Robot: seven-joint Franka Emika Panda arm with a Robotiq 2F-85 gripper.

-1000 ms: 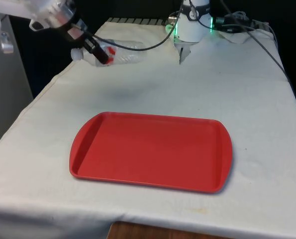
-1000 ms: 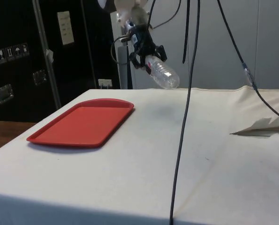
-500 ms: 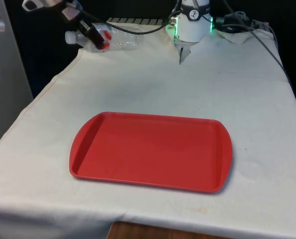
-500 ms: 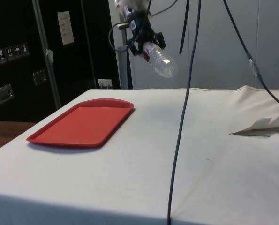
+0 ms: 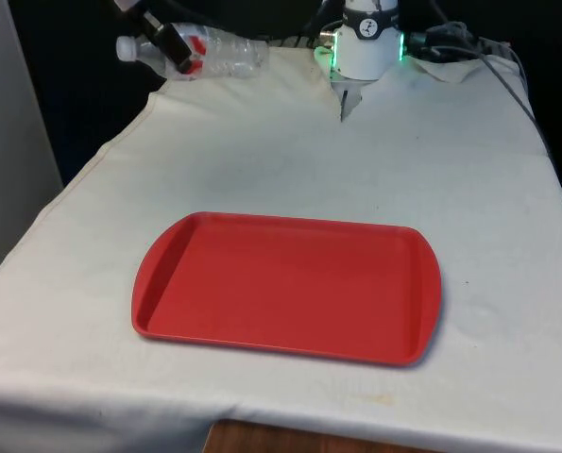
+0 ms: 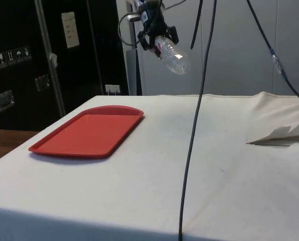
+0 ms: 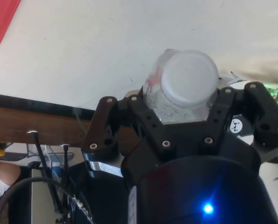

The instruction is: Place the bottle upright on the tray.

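A clear plastic bottle [image 5: 214,54] with a white cap [image 5: 127,45] and a red label hangs high over the table's far corner on the front view's left, tilted with its base lower than its cap. My gripper [image 5: 174,47] is shut on it near the neck. From the side, the bottle [image 6: 173,54] slopes down away from the gripper [image 6: 157,39]. In the wrist view the cap [image 7: 189,78] faces the camera between the black fingers [image 7: 143,122]. The red tray [image 5: 285,288] lies flat on the white cloth nearer the front, and in the side view the tray [image 6: 89,131] holds nothing.
The robot's base [image 5: 366,47] stands at the far end with cables [image 5: 488,66] trailing off beside it. A black cable [image 6: 197,115] hangs down across the side view. A fold of cloth [image 6: 282,134] rises on the table's far part.
The gripper has lifted the bottle higher, and it has drifted a little towards the front view's left. The bottle is still tilted, base down. The tray has not moved.
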